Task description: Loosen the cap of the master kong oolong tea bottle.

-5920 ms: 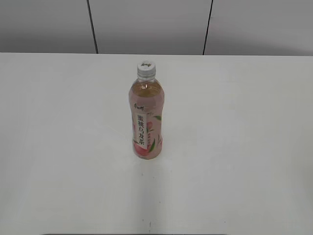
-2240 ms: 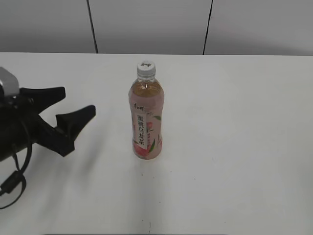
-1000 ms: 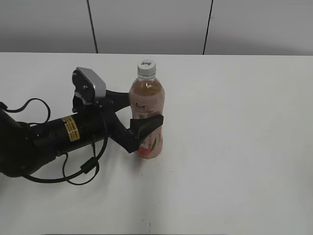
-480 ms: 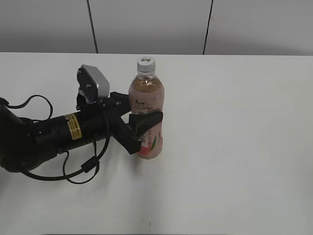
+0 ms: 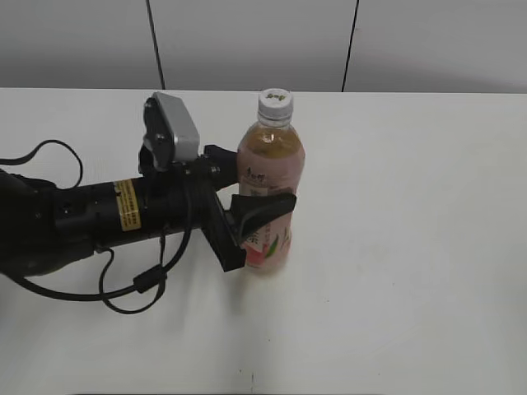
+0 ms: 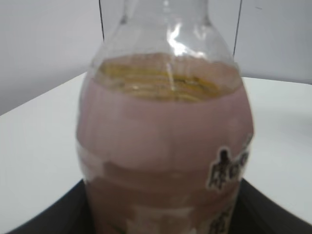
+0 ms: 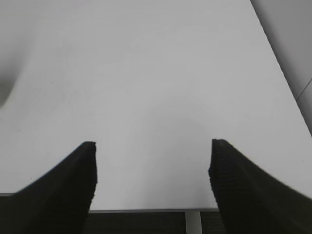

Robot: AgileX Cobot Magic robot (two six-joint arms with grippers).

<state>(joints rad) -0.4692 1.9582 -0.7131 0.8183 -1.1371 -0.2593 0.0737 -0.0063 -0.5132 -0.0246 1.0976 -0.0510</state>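
Note:
The master kong oolong tea bottle (image 5: 272, 197) is held upright just above the white table, amber tea inside, pink peach label. Its white ribbed cap (image 5: 276, 103) is on the neck. My left gripper (image 5: 262, 206) is shut on the bottle's body at label height, one finger in front and one behind. In the left wrist view the bottle (image 6: 165, 146) fills the frame between the black fingers; the cap is out of that view. My right gripper (image 7: 152, 165) is open and empty over bare table near its edge, and is out of the exterior view.
The white table (image 5: 412, 247) spreads around the bottle. A grey panelled wall (image 5: 247, 41) stands behind it. The left arm with its cables (image 5: 99, 218) lies across the table's left side. The table's edge (image 7: 146, 210) shows in the right wrist view.
My left gripper came in from the left and closed on the bottle. Over the last half second the bottle has shifted to the right and slightly nearer with the gripper.

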